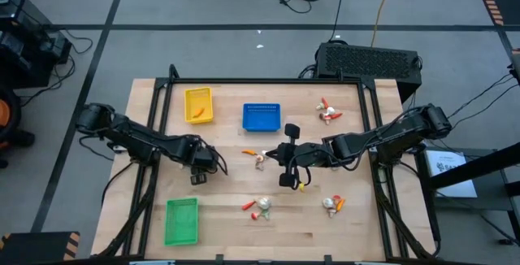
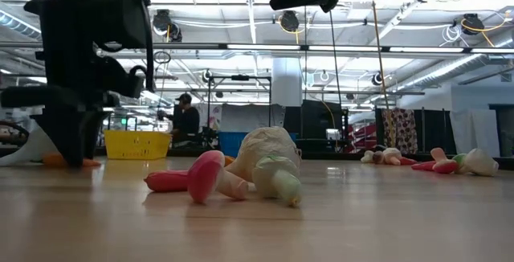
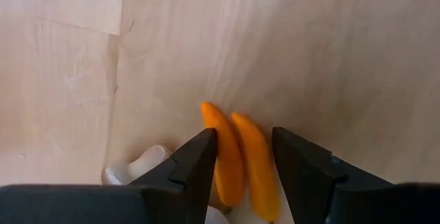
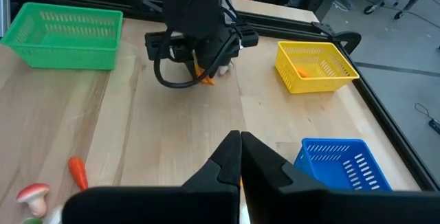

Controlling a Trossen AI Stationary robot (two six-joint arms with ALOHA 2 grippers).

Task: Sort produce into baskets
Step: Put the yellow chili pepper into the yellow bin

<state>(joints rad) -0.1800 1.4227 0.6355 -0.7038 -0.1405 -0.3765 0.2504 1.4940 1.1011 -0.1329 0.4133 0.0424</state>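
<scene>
My left gripper (image 3: 244,162) points straight down at the table between the yellow basket (image 1: 199,105) and the green basket (image 1: 181,220). It is open, its fingers on either side of two orange carrots (image 3: 237,155) that lie side by side on the wood. A whitish piece (image 3: 137,165) lies beside them. The low view shows this gripper (image 2: 80,145) down at the tabletop with orange bits at its foot. My right gripper (image 4: 240,148) hangs shut and empty above the table's middle (image 1: 276,153), near the blue basket (image 1: 262,117). One orange piece (image 4: 300,71) lies in the yellow basket. My left gripper has one finger (image 3: 196,165) close against the side of one carrot (image 3: 221,148) and a thin gap at the other finger. I cannot tell whether it touches them. The fingers come from above and stand along the carrots' long sides, which rest on the table.
Small heaps of produce lie near the far right (image 1: 327,112), under my right gripper (image 1: 258,158), and near the front at the middle (image 1: 258,206) and right (image 1: 333,204). The front middle heap shows a mushroom (image 2: 207,178) and a garlic bulb (image 2: 269,165). One person is beyond the table.
</scene>
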